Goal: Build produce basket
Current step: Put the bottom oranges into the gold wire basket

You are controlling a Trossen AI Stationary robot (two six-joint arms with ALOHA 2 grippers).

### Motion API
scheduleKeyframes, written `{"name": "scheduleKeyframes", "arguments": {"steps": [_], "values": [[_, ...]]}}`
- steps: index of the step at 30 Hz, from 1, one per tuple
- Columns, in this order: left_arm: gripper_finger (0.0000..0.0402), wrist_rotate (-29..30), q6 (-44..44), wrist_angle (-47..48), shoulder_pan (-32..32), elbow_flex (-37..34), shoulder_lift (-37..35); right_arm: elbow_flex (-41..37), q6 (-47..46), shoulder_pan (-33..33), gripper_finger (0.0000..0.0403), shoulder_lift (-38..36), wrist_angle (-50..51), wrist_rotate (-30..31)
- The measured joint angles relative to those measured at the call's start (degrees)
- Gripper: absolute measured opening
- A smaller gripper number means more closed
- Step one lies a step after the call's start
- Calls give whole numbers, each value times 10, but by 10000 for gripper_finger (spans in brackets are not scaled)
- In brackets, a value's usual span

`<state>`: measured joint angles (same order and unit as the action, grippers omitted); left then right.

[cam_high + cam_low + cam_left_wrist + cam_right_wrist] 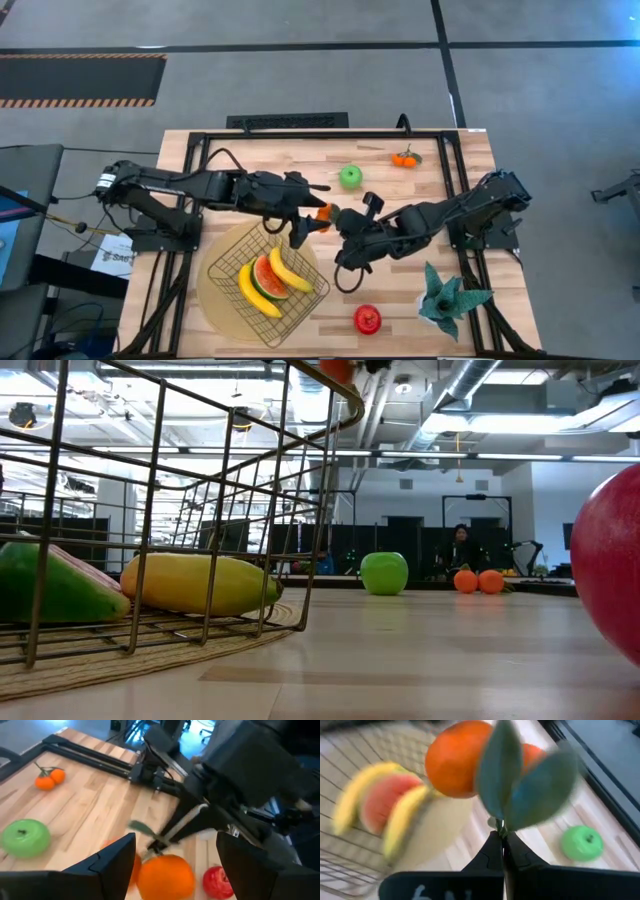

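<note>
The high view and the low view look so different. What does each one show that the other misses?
Only the high view shows both arms: the left gripper, open, and the right gripper, shut on the leaf stem of an orange pair near the basket's edge. It also shows the teal plant.

Only the low view shows the room behind, with a person far off.

Both show the wire basket holding bananas, the green apple, a second orange pair and the red fruit.

I'm seeing both arms meeting high up beyond the basket's (262,290) far right side, leaving it open from above. Open bench (250,140) is lying around the green apple (350,177); 2 bananas (287,270) and a watermelon slice are filling only part of the basket floor.
</note>
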<state>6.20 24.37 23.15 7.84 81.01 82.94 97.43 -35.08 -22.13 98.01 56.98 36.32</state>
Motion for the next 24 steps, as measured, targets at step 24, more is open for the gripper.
{"name": "scheduleKeyframes", "arguments": {"steps": [24], "values": [[263, 3, 18, 3, -4, 0, 7, 1, 39, 6, 1, 7, -105, 4]]}}
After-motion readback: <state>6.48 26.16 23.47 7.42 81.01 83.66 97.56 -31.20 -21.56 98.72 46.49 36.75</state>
